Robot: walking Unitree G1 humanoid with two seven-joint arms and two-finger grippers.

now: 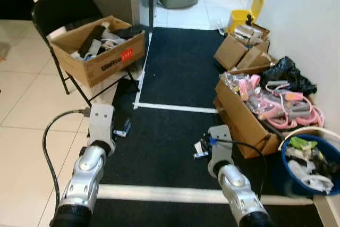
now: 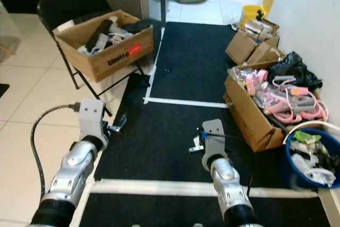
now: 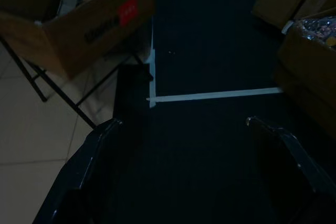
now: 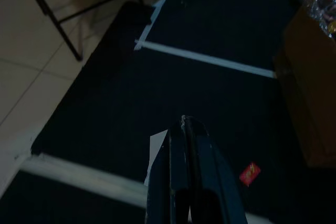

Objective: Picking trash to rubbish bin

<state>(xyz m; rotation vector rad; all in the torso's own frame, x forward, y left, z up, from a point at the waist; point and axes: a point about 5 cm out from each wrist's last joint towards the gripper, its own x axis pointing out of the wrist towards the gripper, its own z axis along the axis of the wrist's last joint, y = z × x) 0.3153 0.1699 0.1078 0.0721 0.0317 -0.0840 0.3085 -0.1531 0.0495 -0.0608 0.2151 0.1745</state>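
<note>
Right claw (image 4: 185,129) pinched together on a white paper scrap (image 4: 155,150) — left claw (image 3: 184,129) spread wide (empty) — above the black mat (image 1: 175,73).

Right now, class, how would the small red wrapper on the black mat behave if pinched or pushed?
The red wrapper looks flat and thin on the black mat, so probably light and floppy. Pushed, it would likely slide, not roll.

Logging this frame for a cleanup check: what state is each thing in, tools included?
Left tool: open, empty, above the black mat.
Right tool: shut, holding a white paper scrap.
Cardboard box on chair: open, full of clutter.
Box by wall: open, filled with pink items.
Blue bin: open, holding trash.
Red scrap: lying on the mat.
Yellow bin: lid up.
</note>
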